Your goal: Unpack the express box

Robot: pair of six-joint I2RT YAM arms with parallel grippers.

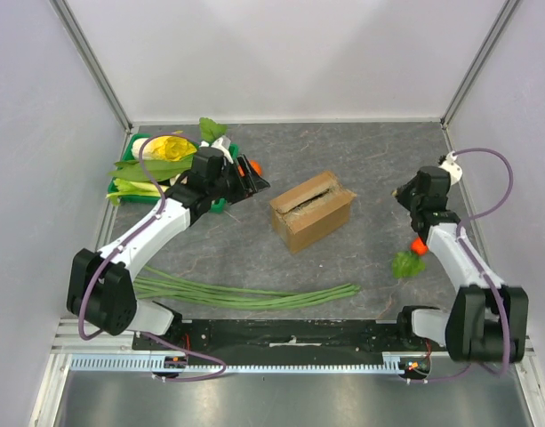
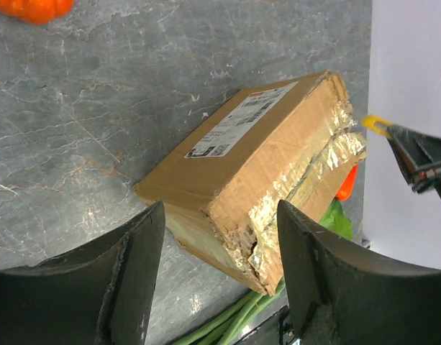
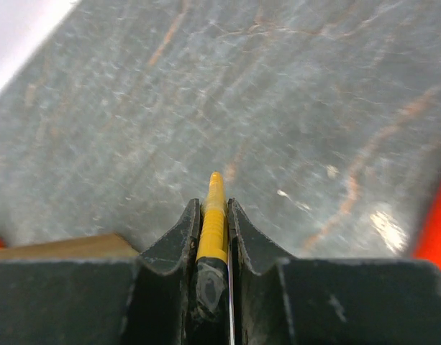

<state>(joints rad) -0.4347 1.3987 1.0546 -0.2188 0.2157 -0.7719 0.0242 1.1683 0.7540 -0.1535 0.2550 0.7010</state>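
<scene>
Nearest the arm bases, a bundle of beans (image 1: 245, 294) lies along the counter (image 1: 361, 151), just in front of the box (image 1: 312, 212). The box sits mid-counter and skewed, its label (image 2: 242, 121) on a side face.

To the box's left, the left pincer (image 2: 220, 280) faces it with its jaws standing wide and nothing between them. To the box's right, well apart from it, the right pincer (image 1: 404, 191) is clamped tight on a slim yellow cutter (image 3: 213, 230) whose tip points toward the box. Beyond the box to the left, a green tray (image 1: 130, 182) holds vegetables.

The top seam looks slit: a dark gap runs along it, and torn clear tape shows at the edges. The cutting therefore seems done, or nearly so. The flaps lie mostly down, and I cannot tell what is inside. Spreading the flaps and lifting out the contents appear to remain.
</scene>
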